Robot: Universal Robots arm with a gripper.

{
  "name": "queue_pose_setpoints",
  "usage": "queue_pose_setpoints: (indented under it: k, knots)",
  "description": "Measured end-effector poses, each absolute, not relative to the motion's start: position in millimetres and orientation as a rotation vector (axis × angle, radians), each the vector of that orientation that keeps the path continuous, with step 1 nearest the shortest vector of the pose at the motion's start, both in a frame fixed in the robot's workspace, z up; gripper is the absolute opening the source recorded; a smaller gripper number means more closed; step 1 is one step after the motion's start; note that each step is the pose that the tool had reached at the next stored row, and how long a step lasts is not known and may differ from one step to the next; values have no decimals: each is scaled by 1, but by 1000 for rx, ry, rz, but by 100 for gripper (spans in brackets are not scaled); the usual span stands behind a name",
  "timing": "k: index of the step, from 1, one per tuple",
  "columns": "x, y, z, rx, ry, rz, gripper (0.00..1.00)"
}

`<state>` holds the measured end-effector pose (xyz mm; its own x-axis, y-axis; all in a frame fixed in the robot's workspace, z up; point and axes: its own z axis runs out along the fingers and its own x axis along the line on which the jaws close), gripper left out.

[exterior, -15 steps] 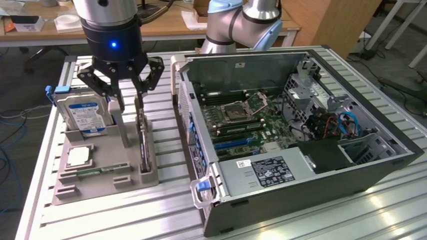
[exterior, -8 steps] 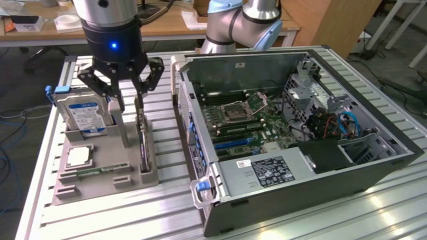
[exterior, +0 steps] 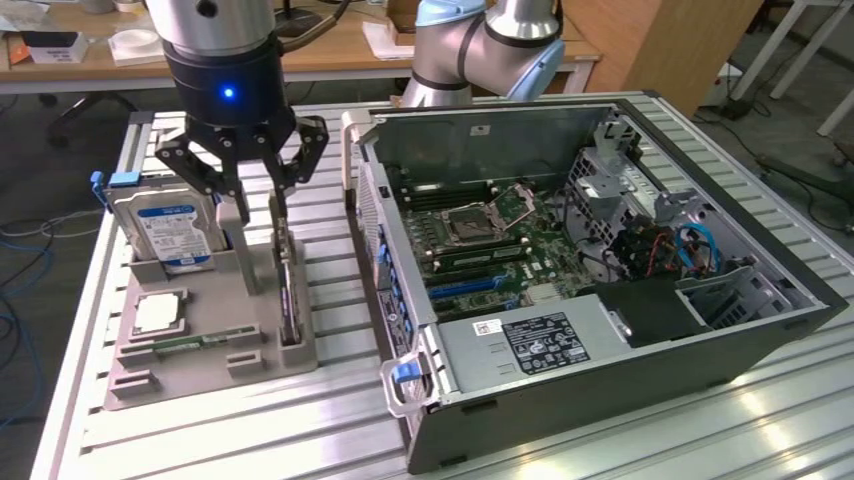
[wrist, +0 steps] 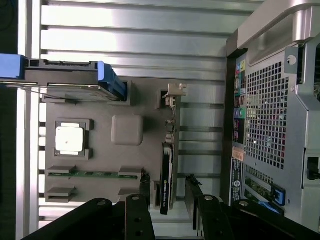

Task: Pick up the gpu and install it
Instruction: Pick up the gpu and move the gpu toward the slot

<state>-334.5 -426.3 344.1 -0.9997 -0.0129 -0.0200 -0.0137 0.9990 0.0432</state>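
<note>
1. Carrying everything, the slatted table (exterior: 747,420) (wrist: 125,30) holds the case on the exterior view's right and the tray on its left.
2. The case (exterior: 627,380) (wrist: 270,115) lies on its side with its panel off and the motherboard showing; it takes up most of that side of the table.
3. The tray (exterior: 254,330) (wrist: 145,100), grey, sits just beside the case, near the table's opposite edge.
4. The gripper (exterior: 256,215) (wrist: 169,205) hangs over the tray's case-side edge. Its jaws are part open, one finger on each side of the gpu, and it grips nothing.
5. The hard drive (exterior: 167,225) (wrist: 75,90) stands upright at the tray's far corner, away from the case.
6. The gpu (exterior: 288,290) (wrist: 167,165) stands on edge in a slot along the tray's case-side edge, not yet lifted.
7. The RAM stick (exterior: 187,345) (wrist: 92,174) lies near the tray's front edge.
8. The chip (exterior: 158,312) (wrist: 69,139) rests flat in a pocket between the drive and the stick.
</note>
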Motion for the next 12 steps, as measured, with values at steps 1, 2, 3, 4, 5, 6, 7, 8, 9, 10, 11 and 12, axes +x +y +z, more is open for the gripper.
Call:
queue_pose_setpoints:
  k: [1,2,3,4,5,6,7,8,9,10,11,12]
  knots:
    - [-335,-426,344,-21,3121,68,42]
    - [-335,-426,344,-21,3121,68,42]
    - [-335,-426,344,-21,3121,68,42]
    - [-335,-426,343,-21,3121,68,42]
    - [-335,-426,343,-21,3121,68,42]
    - [-335,-426,343,-21,3121,68,42]
    - [-335,-426,343,-21,3121,68,42]
    - [-335,-426,343,-21,3121,68,42]
    - [-335,-426,342,-21,3121,68,42]
    - [-335,-426,342,-21,3121,68,42]
    - [-335,-426,341,-21,3121,68,42]
    - [-335,-426,341,-21,3121,68,42]
